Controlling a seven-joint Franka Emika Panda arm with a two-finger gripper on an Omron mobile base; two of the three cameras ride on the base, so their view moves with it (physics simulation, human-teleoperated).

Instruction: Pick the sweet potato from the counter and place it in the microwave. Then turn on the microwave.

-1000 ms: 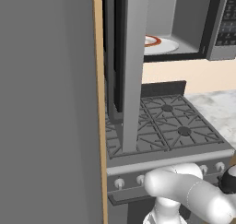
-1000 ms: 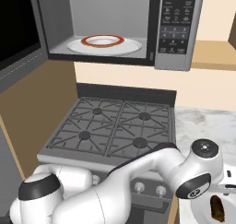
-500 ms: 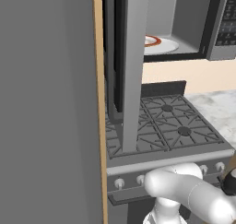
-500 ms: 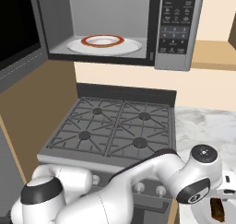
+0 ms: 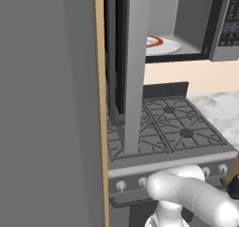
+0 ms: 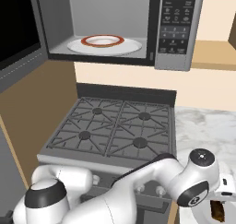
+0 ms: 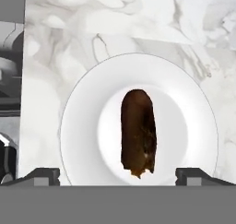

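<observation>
jaws: stood wide apart, one dark tip at each lower corner of the hand view, nothing between them
gripper [image 7: 118, 173]: hung over the plate, pointing down at it, not touching the food
sweet potato [image 7: 138, 132]: dark brown, long, lay in the middle of a white plate [image 7: 83, 108], below and ahead of the two fingertips [image 7: 42, 174]; also seen at the lower right of the right base view [image 6: 217, 210]
counter [image 7: 115, 29]: white-grey marbled stone, carried the plate, right of the stove
stove [image 6: 115, 133]: dark grated gas burners, just beside the counter, under the microwave
microwave [image 6: 175, 29]: door swung open to the left, grey inside, round turntable plate [image 6: 104, 45] with an orange-red ring, button panel at right
arm [image 6: 152, 186]: white, reached low across the stove front toward the counter
</observation>
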